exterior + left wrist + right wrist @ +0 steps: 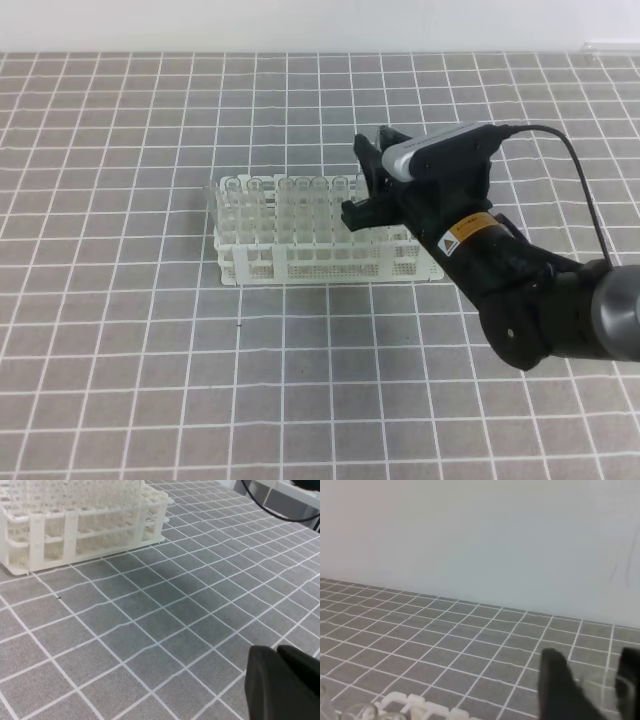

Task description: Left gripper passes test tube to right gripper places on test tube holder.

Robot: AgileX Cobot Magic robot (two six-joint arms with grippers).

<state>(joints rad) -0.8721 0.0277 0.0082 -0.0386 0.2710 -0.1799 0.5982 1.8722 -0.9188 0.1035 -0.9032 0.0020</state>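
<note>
The white test tube holder (320, 255) stands mid-table, and several clear test tubes (300, 190) stand upright in its back row. My right gripper (360, 182) hovers over the holder's right end, by the rightmost tube. It is open, and the right wrist view shows a clear tube's rim between its fingers (560, 685), with the holder's top (410, 702) and tube rims (360, 711) at lower left. My left gripper (278, 680) appears only in the left wrist view, low over the mat in front of the holder (75, 525). Its fingers are together, holding nothing.
A grey mat with a white grid (150, 380) covers the table up to a white wall (300, 25). The right arm (540, 300) and its black cable (575, 165) occupy the right side. The cable (272, 511) also crosses the left wrist view's top right.
</note>
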